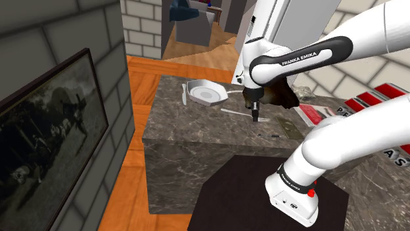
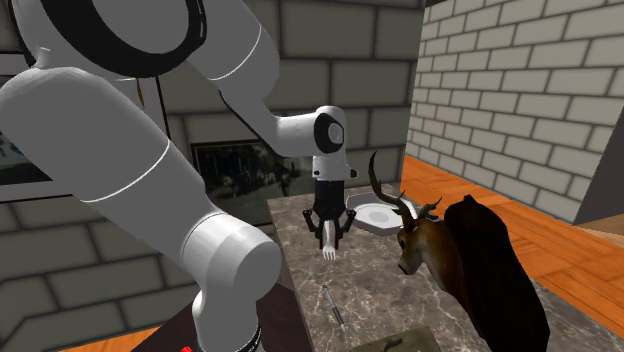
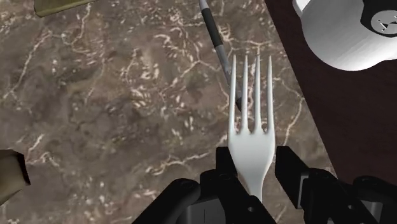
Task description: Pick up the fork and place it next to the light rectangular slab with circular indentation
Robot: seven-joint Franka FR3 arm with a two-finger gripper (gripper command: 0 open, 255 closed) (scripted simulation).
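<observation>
My black gripper (image 3: 254,170) is shut on a white fork (image 3: 251,124), clasping its handle, with the four tines pointing away from the hand. From the second exterior view, the gripper (image 2: 329,230) hangs over the dark marble counter (image 2: 375,290) and the fork (image 2: 329,248) points down, lifted off the surface. The gripper (image 1: 255,115) stands over the counter's middle. A pale, olive-tinged flat slab (image 1: 284,126) lies on the counter nearer the stand; its corner (image 3: 60,5) shows beyond the tines.
A thin dark pen (image 3: 219,48) lies on the marble between the fork and the slab. A deer figure (image 2: 465,260) stands close beside the gripper. A white dish (image 1: 205,94) sits at the far end. The dark stand (image 1: 263,197) adjoins the counter.
</observation>
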